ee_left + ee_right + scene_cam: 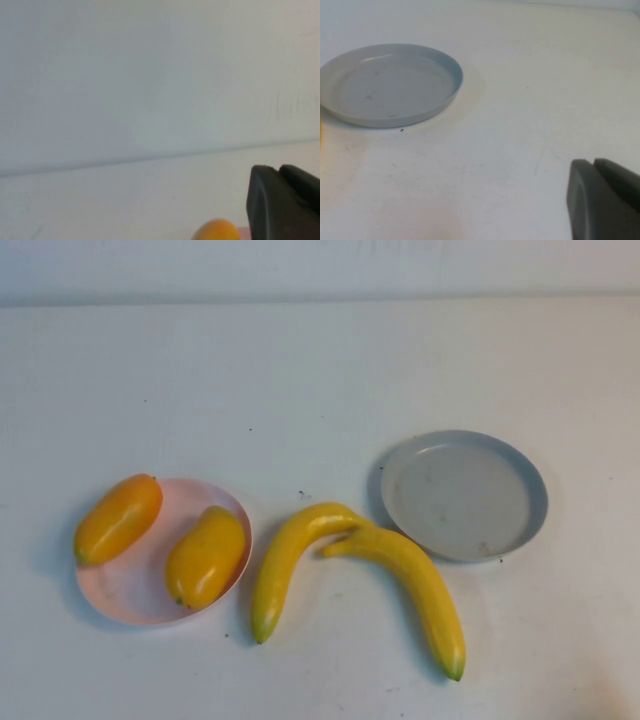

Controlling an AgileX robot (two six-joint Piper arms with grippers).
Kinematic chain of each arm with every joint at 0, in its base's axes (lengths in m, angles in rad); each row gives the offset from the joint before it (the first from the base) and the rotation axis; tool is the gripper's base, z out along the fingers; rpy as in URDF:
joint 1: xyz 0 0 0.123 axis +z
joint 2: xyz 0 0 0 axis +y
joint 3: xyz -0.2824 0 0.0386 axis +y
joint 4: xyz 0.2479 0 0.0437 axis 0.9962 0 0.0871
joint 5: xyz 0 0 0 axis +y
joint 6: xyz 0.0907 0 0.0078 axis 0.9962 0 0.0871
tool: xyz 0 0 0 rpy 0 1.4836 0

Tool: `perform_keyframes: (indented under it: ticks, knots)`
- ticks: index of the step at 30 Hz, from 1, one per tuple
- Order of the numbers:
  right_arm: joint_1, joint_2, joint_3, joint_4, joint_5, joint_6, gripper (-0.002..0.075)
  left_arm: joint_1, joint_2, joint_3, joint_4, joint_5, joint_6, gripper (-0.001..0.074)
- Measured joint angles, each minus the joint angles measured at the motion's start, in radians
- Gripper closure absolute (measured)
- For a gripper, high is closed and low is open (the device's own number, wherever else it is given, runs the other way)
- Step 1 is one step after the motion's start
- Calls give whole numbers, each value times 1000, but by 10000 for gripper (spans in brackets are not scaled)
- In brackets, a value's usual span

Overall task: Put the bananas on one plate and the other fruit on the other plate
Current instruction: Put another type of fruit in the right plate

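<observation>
Two stubby fruits (160,536) already on pink plate (135,598); both bananas (360,570) on table beside empty grey plate (530,495); left gripper (285,205), right gripper (602,200) held up above table, both shut and empty; right arm should grasp nearer banana mid-body, lift clear, lower flat inside rim.

No legible text, labels, brand marks, numbers or signs appear in any view. The bananas, the two oval orange-yellow fruits, the pink plate and the grey plate carry no printing. The surface is unmarked apart from scuffs and specks. The dark gripper parts visible in the two wrist views bear no lettering.
</observation>
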Motion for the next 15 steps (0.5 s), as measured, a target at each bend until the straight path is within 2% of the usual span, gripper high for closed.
perform_keyframes:
  ticks: [4, 12, 15]
  knots:
    - [0, 0, 0, 0, 0, 0, 743, 0, -2, 0, 1, 103, -18, 734]
    - [0, 0, 0, 0, 0, 0, 743, 0, -4, 1, 13, 436, -42, 734]
    - [0, 0, 0, 0, 0, 0, 743, 0, -4, 1, 15, 492, -42, 734]
